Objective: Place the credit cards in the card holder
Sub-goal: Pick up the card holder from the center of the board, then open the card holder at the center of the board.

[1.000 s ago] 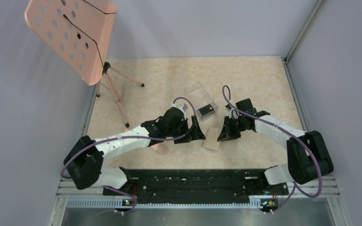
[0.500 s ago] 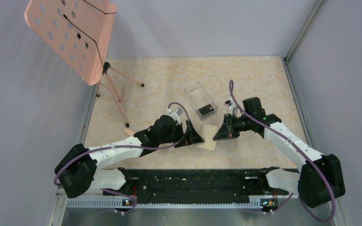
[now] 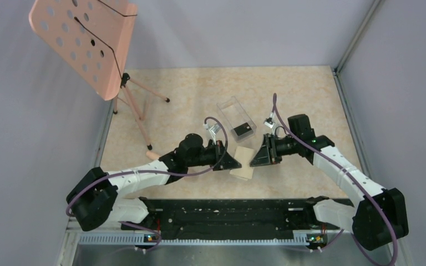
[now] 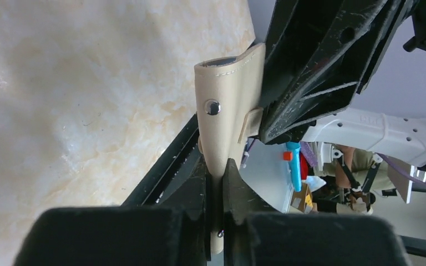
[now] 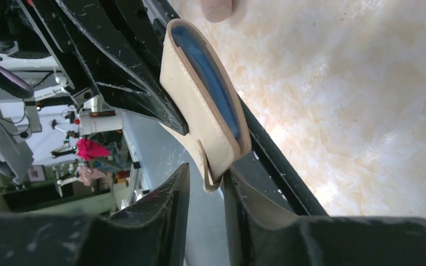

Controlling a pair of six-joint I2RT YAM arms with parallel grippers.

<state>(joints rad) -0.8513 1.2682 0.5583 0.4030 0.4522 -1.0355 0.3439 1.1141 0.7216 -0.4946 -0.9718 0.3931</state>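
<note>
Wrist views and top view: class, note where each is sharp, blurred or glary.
Left wrist view: the card holder is sharp, while the fingers nearest the lens are a dark blur. Right wrist view: the same near blur, plus a washed-out bright patch on the table. Top view: evenly lit and sharp.

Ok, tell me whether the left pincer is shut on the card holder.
Yes, the left pincer is clamped against both sides of the card holder at its tan edge.
</note>
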